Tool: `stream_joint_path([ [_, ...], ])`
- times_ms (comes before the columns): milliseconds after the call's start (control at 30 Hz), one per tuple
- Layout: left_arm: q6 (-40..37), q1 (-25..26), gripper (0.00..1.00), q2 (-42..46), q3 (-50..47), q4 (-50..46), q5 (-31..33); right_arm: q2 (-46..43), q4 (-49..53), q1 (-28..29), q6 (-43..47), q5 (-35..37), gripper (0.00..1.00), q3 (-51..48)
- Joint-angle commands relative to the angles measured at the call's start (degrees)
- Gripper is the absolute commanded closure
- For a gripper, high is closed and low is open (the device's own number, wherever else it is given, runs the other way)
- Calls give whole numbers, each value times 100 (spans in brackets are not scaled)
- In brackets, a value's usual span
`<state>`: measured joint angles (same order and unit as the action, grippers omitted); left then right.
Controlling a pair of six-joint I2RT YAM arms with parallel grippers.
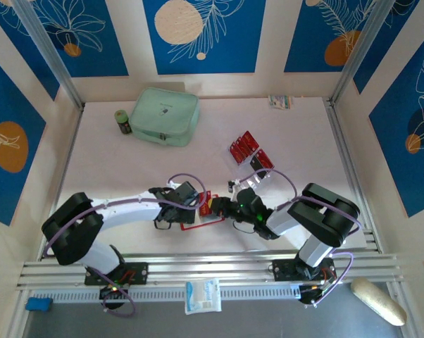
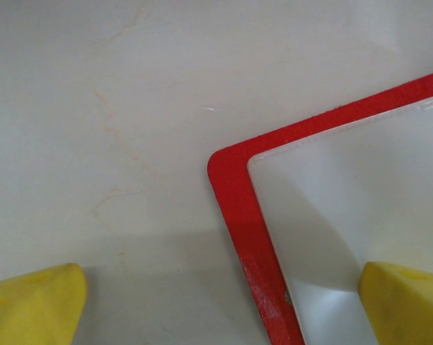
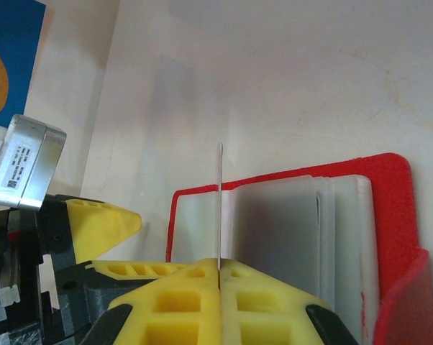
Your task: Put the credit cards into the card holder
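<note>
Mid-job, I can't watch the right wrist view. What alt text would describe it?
The right gripper is shut on a thin card, which is seen edge-on and held upright. Beyond it the red card holder lies open on the pale table, with its pale inner sleeves showing.

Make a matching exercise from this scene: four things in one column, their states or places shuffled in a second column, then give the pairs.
Column one
1. left tool
2. right tool
3. card holder
4. mint-green case

Column two
A. shut on a thin card held edge-on
B. lying open, pale inside up
C. open, fingertips astride a corner of the card holder
D. at the back left, beside a small dark jar

Pairs: 1-C, 2-A, 3-B, 4-D
</note>
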<state>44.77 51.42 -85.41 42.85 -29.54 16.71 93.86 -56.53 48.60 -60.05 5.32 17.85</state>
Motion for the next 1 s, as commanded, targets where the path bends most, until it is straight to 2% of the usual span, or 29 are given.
stream_joint_path([
  [0, 67, 34, 3, -59, -172, -272, 110, 102, -244, -22, 23, -101, 100, -27],
  [967, 79, 52, 3, -64, -227, -224, 87, 917, -913, 95, -160, -527, 100, -146],
])
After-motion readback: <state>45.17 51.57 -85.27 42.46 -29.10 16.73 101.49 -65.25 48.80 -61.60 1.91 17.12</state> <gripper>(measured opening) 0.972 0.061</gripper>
